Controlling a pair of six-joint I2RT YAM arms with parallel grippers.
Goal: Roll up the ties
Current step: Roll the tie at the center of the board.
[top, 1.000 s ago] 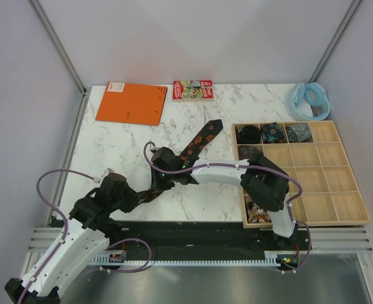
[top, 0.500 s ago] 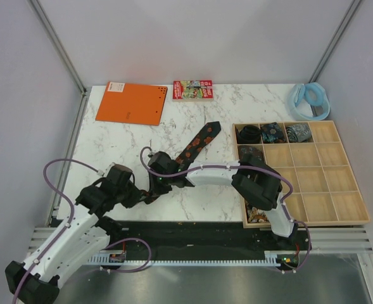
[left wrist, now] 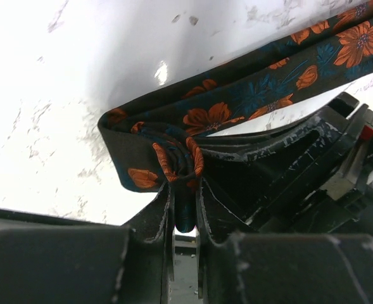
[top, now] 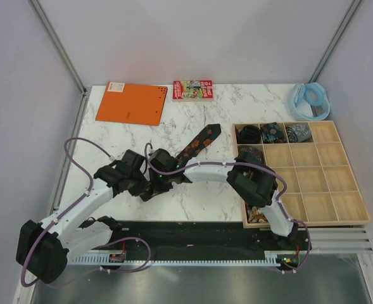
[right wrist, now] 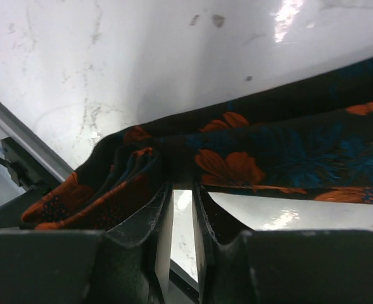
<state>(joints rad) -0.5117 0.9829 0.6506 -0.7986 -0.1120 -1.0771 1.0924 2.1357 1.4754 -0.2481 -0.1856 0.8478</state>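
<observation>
Left arm has swung in from the near edge over the last second, so the left fingers are now right up against the right fingers in the middle of the counter. The right arm's elbow has drifted a bit left too. From the top cam, the floral tie, black with orange-red flowers, lies slantwise on the marble with its wide pointed end toward the far side, and its other end disappears under both sets of fingers. Off to the right, a wooden tray has coiled ties in its far-row cells. There's an orange notebook far left and a pale blue ring far right. On the left wrist cam, the left fingers are squeezed nearly together, pinching a bunched fold of the floral tie. The fabric loops round left of the tips, then runs off to the upper right. On the right wrist cam, the right fingers have just a slim gap with bright counter showing through it. The floral tie crosses right at the tips, with a wad of folds against the outside of the left-hand finger. Honestly can't tell if they're actually nipping the cloth.
</observation>
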